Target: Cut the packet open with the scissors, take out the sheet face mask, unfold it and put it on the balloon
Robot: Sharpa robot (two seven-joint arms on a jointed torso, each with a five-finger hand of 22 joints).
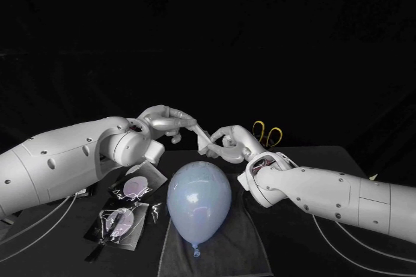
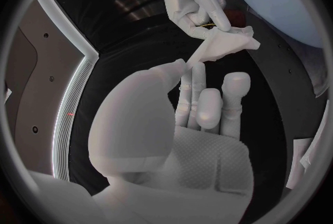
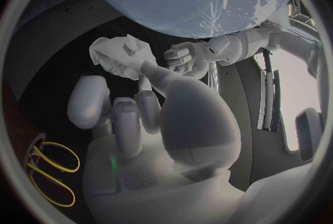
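Head view: a black table (image 1: 347, 157) in a dark room (image 1: 208, 36) carried a balloon (image 1: 199, 196) near its front edge; left hand (image 1: 165, 124) and right hand (image 1: 227, 142) each pinched the mask (image 1: 203, 137).

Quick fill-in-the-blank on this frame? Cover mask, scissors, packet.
1. The sheet mask is held by ____ hands: left hand, right hand.
2. The scissors have ____ handles.
3. The cut packet lies on the balloon's ____ side, by the robot's own sides.
Missing: both; yellow; left.
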